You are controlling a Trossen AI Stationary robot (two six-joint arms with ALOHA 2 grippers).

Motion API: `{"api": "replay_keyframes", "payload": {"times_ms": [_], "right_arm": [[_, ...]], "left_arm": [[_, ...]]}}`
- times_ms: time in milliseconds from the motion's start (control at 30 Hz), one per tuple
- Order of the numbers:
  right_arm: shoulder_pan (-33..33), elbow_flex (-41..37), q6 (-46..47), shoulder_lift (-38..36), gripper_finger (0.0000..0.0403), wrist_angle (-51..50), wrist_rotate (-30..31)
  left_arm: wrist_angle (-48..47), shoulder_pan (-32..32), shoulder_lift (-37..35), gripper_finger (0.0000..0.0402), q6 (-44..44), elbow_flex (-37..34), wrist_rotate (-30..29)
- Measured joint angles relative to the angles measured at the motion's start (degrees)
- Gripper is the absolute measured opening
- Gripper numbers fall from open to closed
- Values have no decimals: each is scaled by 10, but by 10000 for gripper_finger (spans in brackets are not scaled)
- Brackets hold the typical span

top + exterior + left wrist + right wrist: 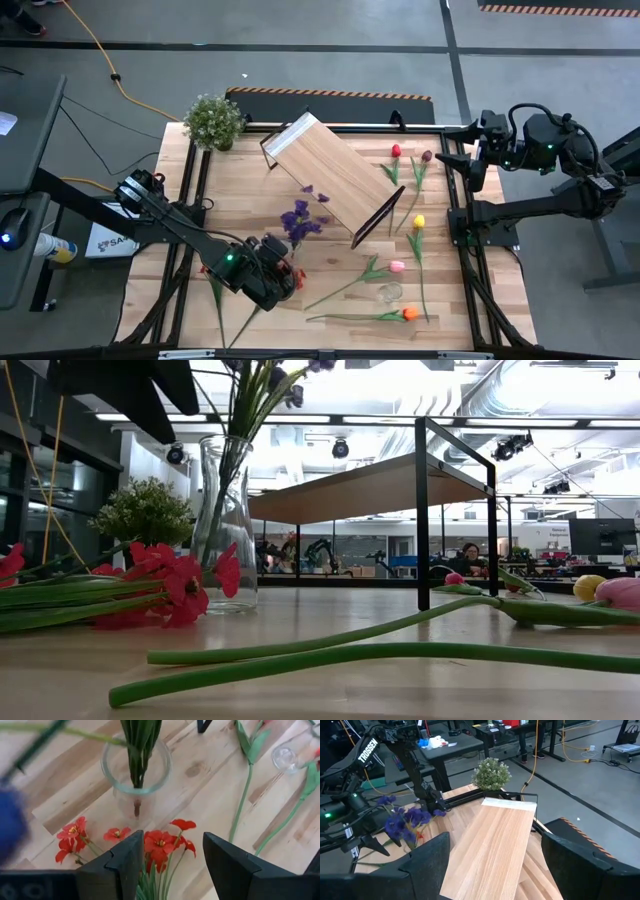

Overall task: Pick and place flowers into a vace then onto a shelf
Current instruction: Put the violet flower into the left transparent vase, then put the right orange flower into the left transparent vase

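Observation:
A clear glass vase stands on the table and holds purple flowers by their green stems. A red small-blossom spray lies flat on the table beside the vase's foot. My left gripper hangs open above this spray, pointing steeply down, with its fingers clear of the blossoms. Pink, yellow, orange, red and maroon tulips lie on the table's right half. The shelf stands slantwise at mid-table. My right gripper waits open at the far right edge.
A bushy potted plant stands at the far left corner. A small clear glass sits among the tulip stems near the front. Long green stems lie across the near part of the table. The shelf's black frame leg stands just right of the vase.

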Motion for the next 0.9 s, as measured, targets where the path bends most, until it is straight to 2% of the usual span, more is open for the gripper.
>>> {"api": "replay_keyframes", "payload": {"times_ms": [300,900], "right_arm": [[0,0,0,0,303,0,-6],[0,0,0,0,303,0,-6]], "left_arm": [[0,-9,0,239,-32,0,17],[14,-115,0,239,-252,0,28]]}}
